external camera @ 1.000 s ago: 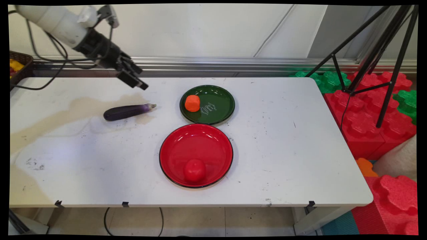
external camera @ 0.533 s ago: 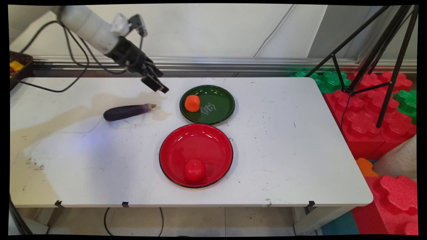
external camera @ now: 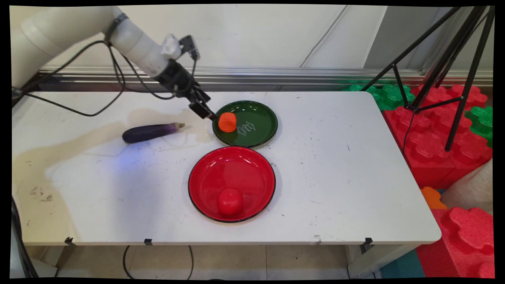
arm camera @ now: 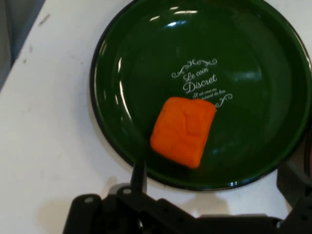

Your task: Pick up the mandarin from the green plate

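The gripper (external camera: 209,115) hangs low over the left rim of the green plate (external camera: 260,132). It is open and holds nothing. In the hand view, one thin black finger (arm camera: 139,176) sticks up at the plate's near rim, and the other side of the gripper sits far off at the right edge.

The green plate has white curly writing on it. An orange block (external camera: 227,122) lies in it, on its left side. In the main view, the block is just to the right of the gripper's tip, very close. I cannot tell if they touch. In the hand view, the block sits between the two sides of the gripper and a bit ahead of them.

A red plate (external camera: 244,169) sits in front of the green plate, and their rims almost meet. A round red tomato (external camera: 230,201) rests in it, near its front edge.

There are two plates, one orange block, one tomato and one purple eggplant (external camera: 149,132). The eggplant lies flat on the white table (external camera: 335,177), to the left of the green plate and apart from it. Its stem end points at the plate. It lies to the left of the gripper and closer to the front of the table.
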Action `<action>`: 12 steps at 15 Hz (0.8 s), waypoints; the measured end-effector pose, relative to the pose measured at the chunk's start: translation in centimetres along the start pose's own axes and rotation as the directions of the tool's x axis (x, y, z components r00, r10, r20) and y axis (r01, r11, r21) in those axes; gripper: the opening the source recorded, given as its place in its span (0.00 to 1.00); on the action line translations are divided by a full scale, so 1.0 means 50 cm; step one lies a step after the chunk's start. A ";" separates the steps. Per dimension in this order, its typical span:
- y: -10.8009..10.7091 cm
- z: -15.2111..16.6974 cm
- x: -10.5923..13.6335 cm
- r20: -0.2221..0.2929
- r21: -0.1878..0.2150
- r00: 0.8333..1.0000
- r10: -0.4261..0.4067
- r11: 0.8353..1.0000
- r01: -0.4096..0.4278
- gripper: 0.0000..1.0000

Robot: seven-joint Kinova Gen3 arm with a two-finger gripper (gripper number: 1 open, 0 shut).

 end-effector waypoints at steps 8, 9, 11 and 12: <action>-0.006 0.110 0.025 0.036 -0.023 0.999 0.026 0.999 -0.025 1.00; -0.007 0.123 0.028 0.042 -0.025 0.999 0.031 0.999 -0.030 1.00; -0.009 0.145 0.031 0.054 -0.028 0.998 0.039 0.999 -0.038 1.00; -0.011 0.154 0.032 0.059 -0.028 0.997 0.043 0.999 -0.041 1.00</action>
